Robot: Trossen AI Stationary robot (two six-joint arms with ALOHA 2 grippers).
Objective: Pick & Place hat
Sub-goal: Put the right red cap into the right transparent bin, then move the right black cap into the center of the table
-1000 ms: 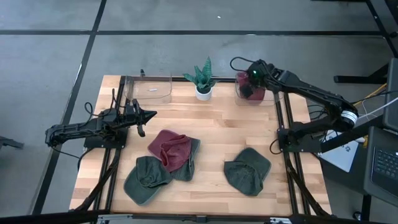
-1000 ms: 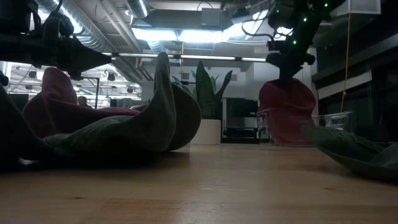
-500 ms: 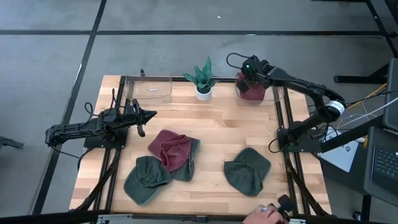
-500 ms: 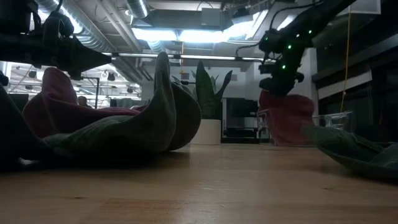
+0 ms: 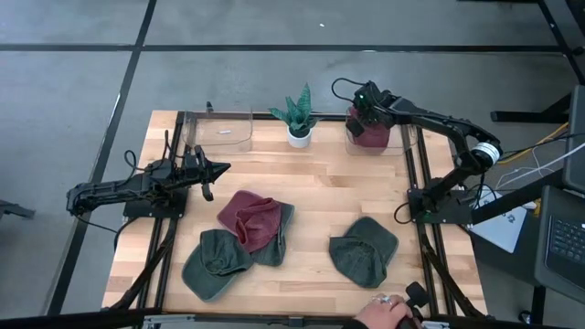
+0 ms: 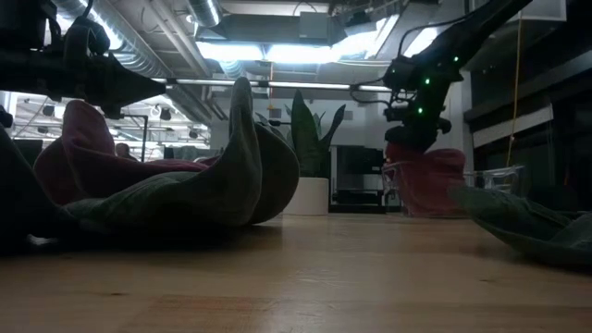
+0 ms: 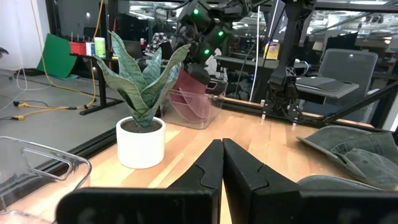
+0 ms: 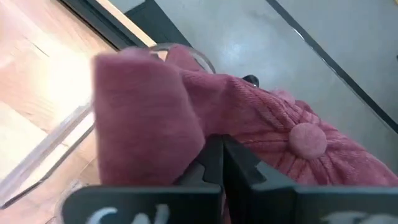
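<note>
Since a second ago the right gripper has drifted left over the clear bin, upper right of the high view, jaws pressed together, pinching a red hat.

Low view: red hat slumps in the bin, brim over the rim; it could spill.

Left wrist view: left gripper parked, jaws closed.

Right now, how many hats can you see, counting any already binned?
5: red hat in the right bin, red hat mid-table over green hat, green hat front left, green hat front right. More could be hidden underneath.
</note>
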